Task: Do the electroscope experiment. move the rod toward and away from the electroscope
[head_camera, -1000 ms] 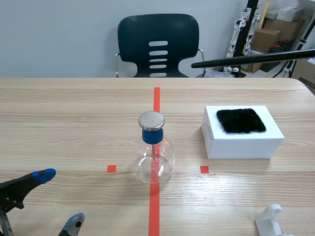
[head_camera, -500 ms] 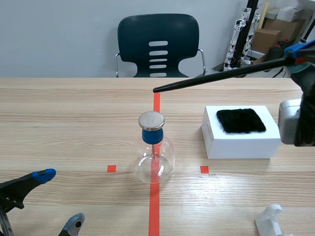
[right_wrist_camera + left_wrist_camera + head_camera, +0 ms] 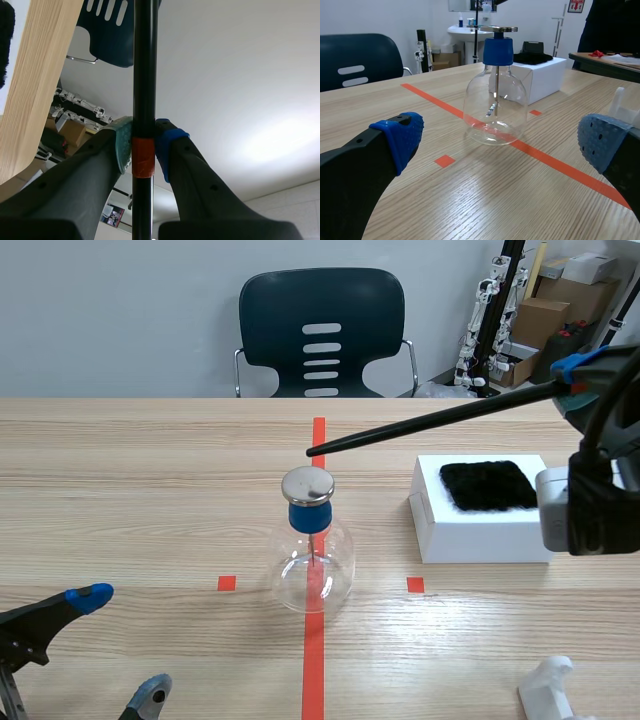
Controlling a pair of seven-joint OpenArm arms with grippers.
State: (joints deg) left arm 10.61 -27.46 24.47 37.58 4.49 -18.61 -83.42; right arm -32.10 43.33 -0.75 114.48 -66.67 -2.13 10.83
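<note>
rod [image 3: 430,422] tip has dropped closer to electroscope [image 3: 311,540] at table [image 3: 150,470] centre | right gripper [image 3: 144,150] clamps rod, left gripper [image 3: 120,644] released | keep tip just off cap [image 3: 307,484], never touching, retreat smoothly

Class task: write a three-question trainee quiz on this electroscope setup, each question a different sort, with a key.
1. True or false: the right end effector is shut on the rod.
2. The rod's tip is: A) touching the electroscope at its disc; B) above the disc, apart; C) resting on the table.
3. What lies on the white box?
Key: 1 true; 2 B; 3 a black pad.
</note>
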